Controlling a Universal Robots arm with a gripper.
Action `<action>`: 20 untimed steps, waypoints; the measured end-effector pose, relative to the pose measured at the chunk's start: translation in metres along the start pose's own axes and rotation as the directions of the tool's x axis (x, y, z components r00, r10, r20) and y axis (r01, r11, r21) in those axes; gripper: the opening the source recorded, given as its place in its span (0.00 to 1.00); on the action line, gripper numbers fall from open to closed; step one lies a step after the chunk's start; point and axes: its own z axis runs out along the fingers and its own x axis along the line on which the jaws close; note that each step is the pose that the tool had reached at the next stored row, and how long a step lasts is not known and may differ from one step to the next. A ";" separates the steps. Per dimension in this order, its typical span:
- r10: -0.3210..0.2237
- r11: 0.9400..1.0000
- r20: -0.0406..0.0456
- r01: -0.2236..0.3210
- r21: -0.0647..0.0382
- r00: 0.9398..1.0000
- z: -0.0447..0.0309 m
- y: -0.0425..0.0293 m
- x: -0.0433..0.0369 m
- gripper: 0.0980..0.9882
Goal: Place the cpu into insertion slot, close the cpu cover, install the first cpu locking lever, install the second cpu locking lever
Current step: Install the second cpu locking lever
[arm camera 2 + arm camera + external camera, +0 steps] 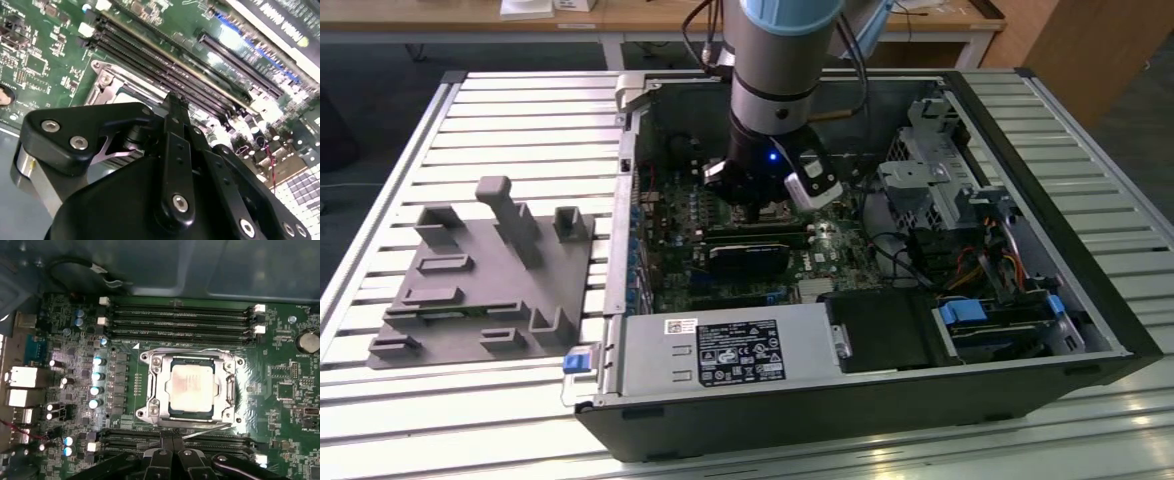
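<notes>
In the exterior view, a grey moulded fixture tray (480,275) lies on the slatted metal table (520,110) at the exterior view's left, just beside the open computer case (854,400). Inside the case the green motherboard (670,270) lies flat, with a black graphics card (750,252) near its middle and a labelled power supply (720,352) along the near edge. The arm (781,60) comes straight down into the case, and the gripper (761,205) hangs low over the board just behind the graphics card. At the exterior view's right sit drive bays with blue clips (981,312).

In the first wrist view, blue-topped capacitors (97,375) stand in a column beside the insertion slot (146,390). The cpu (192,385) lies flat in the slot, its pale metal top facing up and its edges square with the socket. The cpu cover (161,385) is folded down around it, framing the chip through its window. 2 thin locking levers run along the socket's sides parallel to the memory slots (180,320): one lever (190,350) along the far side, the other lever (207,430) along the side nearest the gripper, slightly slanted. The gripper's black fingers (161,462) meet tip to tip with no gap and nothing between them, just beside that nearer lever. A coin battery (306,342) sits further along the board.
</notes>
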 end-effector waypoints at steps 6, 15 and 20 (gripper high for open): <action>-0.001 1.000 0.001 0.001 -0.018 1.000 0.0033 -0.0019 0.0094 0.01; -0.001 0.999 0.001 0.001 -0.042 1.000 0.0144 -0.0042 0.0096 0.01; -0.002 0.998 0.002 0.002 -0.056 1.000 0.0145 -0.0088 0.0138 0.01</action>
